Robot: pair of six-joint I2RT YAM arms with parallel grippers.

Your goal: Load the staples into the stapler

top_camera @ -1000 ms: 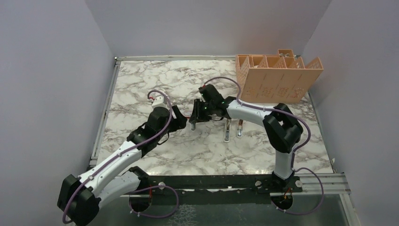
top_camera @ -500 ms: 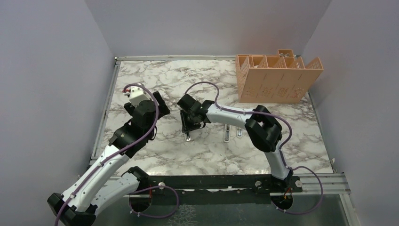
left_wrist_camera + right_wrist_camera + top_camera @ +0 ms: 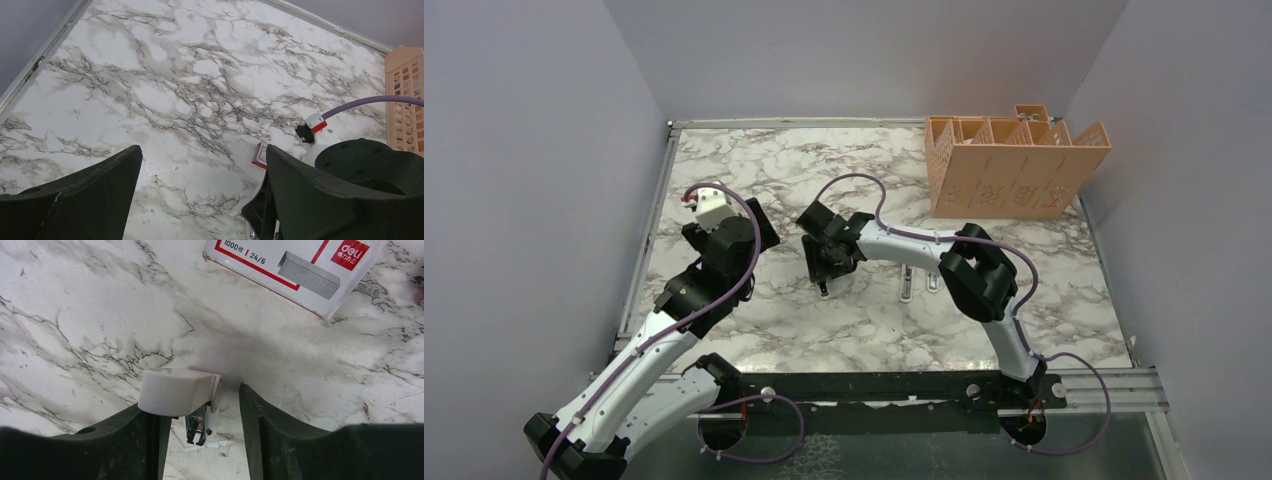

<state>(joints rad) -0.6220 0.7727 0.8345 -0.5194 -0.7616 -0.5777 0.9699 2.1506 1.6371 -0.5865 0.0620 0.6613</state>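
Left fingers [image 3: 75, 200] wide, empty; right fingers [image 3: 300, 450] apart around half-hidden stapler [image 3: 177, 391]; staple box [image 3: 295, 265] cropped.

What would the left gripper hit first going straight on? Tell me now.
Probably the bare marble table: nothing shows between the open fingers of the left gripper. Depth is unclear.

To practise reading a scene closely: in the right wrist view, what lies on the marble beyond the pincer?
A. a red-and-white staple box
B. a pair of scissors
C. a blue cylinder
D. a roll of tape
A: the staple box is white with red trim and carries a printed picture of a staple strip and the marking "24/6".
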